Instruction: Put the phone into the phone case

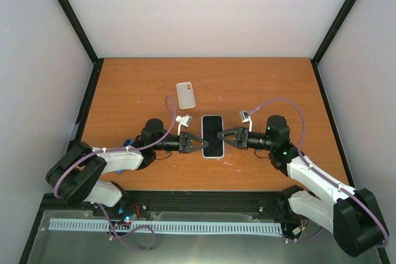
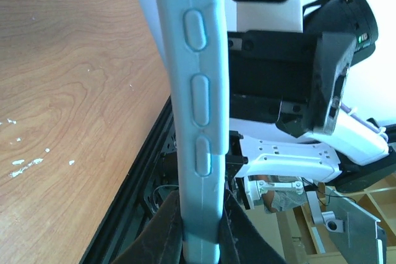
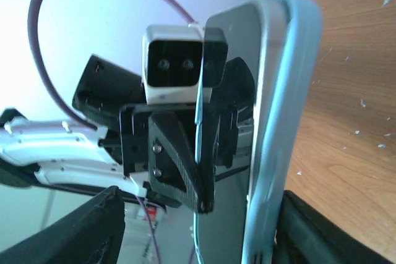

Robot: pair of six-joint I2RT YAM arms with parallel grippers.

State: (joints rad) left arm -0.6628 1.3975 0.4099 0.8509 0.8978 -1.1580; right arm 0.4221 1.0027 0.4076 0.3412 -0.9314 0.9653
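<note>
Phone (image 1: 212, 135): only partly seated in the phone case (image 2: 195, 122), screen up, mid-table between both arms
Axis: long axis runs from near edge to far edge; button side faces the left arm
Left gripper (image 1: 204, 146): clenched on the case's near-left edge
Right gripper (image 1: 221, 137): fingers spread wide astride the right edge; released
Room: white case (image 1: 185, 95) lies apart, far-left; bare table (image 1: 278, 85) to the right

Pale blue phone case (image 2: 197, 140), black phone (image 1: 212, 134).

I note both arms stretched inward from the table's (image 1: 136, 85) near edge. The left gripper (image 1: 202, 146) is pinched on the phone case (image 2: 195, 122) — the right gripper's (image 1: 223, 135) fingers are spread wide.
</note>
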